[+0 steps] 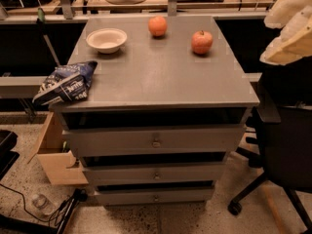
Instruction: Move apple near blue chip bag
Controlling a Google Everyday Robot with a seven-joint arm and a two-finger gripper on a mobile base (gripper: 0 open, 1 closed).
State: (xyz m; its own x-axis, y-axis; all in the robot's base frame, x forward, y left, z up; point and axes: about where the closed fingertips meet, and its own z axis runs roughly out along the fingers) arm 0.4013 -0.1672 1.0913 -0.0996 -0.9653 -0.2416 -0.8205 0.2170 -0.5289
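Camera view: grey drawer cabinet (161, 77) fills the centre, and everything task-related sits on its top. Dark office chair (287, 145) is just right of it.

Gripper (288, 26) is the cream hardware at the top-right edge, off the cabinet's right rear corner and holding nothing. It's partly open.

Blue chip bag (66, 83) is at the front-left corner, lying flat and partly overhanging the left edge. Its long axis runs roughly front-left to rear-right.

White bowl (106, 39) is rear-left, apart from the bag.

Apple (202, 42) is right-rear on the top, stem up, with bare surface all round. It's the object nearest the gripper, lying to the gripper's left and a bit lower in the picture.

Orange (157, 26) is rear-centre, left of the apple and not touching it.

Key relation: apple and bag are well apart, on a diagonal across the top. My read is pick first, then carry front-left. That line looks to pass in front of the bowl. Set down just inboard of the bag, given the edge.
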